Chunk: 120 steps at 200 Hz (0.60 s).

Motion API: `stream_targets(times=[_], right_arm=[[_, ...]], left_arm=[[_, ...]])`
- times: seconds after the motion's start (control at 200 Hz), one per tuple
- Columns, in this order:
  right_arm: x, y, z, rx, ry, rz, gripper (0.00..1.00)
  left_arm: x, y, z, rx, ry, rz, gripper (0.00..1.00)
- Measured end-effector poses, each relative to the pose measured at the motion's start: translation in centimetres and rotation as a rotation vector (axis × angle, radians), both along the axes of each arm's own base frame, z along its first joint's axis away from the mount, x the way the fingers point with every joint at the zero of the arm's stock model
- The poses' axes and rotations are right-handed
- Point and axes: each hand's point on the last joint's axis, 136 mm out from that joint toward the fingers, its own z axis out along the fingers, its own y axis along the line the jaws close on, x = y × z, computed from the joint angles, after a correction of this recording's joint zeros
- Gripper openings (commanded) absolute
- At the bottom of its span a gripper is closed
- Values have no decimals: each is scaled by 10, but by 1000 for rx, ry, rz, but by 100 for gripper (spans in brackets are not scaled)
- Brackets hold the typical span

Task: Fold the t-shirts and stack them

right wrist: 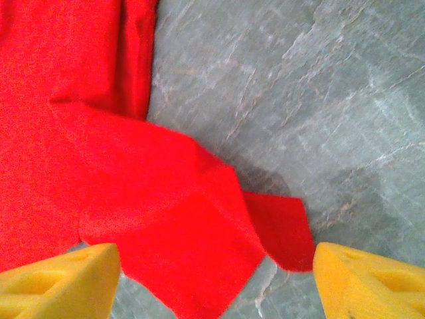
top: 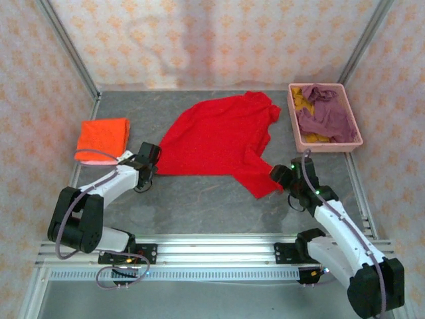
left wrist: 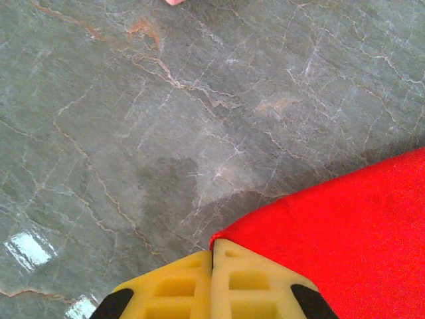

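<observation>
- The bright red soft cloth t-shirt (top: 219, 139) is spread mostly flat at the centre of the top view, on the grey marble-patterned tabletop (top: 199, 199). One sleeve is bunched at upper right and a lower corner is doubled over at lower right.
- left gripper (left wrist: 212, 256): clenched shut. The shirt's lower-left corner runs into the seam between the two halves, so it is judged to be pinched there.
- right gripper (right wrist: 216, 266): spread wide, nothing grasped. It is positioned over the doubled-over lower-right corner.
- A folded orange cloth t-shirt (top: 103, 137) lies at the left of the top view, presumably the stack base.
- A mauve-purple t-shirt (top: 325, 113) and a mustard yellow t-shirt (top: 302, 100) are crumpled in the rigid pink plastic basket (top: 329, 144) at upper right.
- Handling: the fabric is judged light, limp and not fragile. Sag and table drag are to be expected, and skew is likely if it is pulled from one point only.
- Hold points: hem corners or shoulder seams are best taken as a pair, pinched at the edge — not mid-panel. The doubled corner should be flattened first.
</observation>
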Motion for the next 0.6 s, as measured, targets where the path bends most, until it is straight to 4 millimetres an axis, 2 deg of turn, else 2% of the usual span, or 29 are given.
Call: stream_targets(times=[0.12,0.155,0.2,0.38,0.6], right_arm=[[-13,23,-6,-25,21,118,76],[-16,29,-8,-29,26,147,76],[-20,35,-11,-35,35,176,76],[-19,45,-24,-53,73,217,76],[-14,52,-34,-56,96,240,75]], left_arm=[[-4,1,0,-8,-9,19,56],[-7,2,1,-7,-13,23,64],[-10,4,3,-12,-26,39,70],[-12,7,10,-41,-60,77,69],[-7,11,-13,-169,-39,195,66]])
